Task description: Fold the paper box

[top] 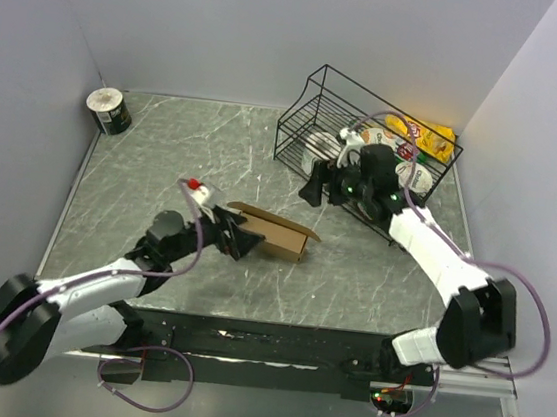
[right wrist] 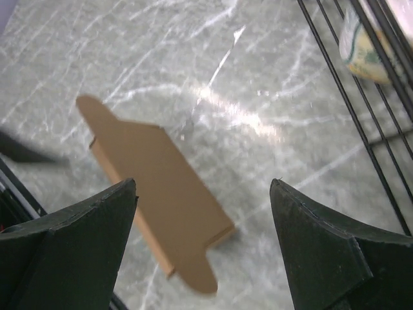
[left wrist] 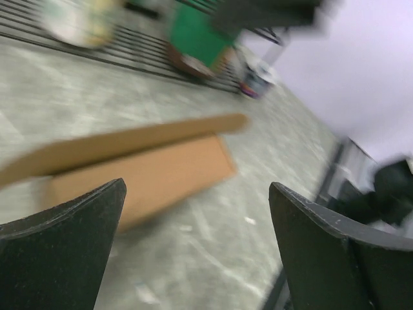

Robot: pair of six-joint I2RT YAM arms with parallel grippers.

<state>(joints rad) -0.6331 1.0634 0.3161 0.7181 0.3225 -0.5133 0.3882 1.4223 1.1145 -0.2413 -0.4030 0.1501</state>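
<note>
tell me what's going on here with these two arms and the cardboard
Two robot arms are folding a paper box, which lies in the middle of the table as a shallow brown box, its top flap apparently not yet down flat. The left pincer sits open at the box's left end, gripping nothing. The right pincer hangs open above the table beside the black wire basket, also holding nothing.

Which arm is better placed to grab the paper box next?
Left, probably: the left gripper sits open right beside the paper box, while the right gripper hangs open farther off, by the wire basket.
</note>
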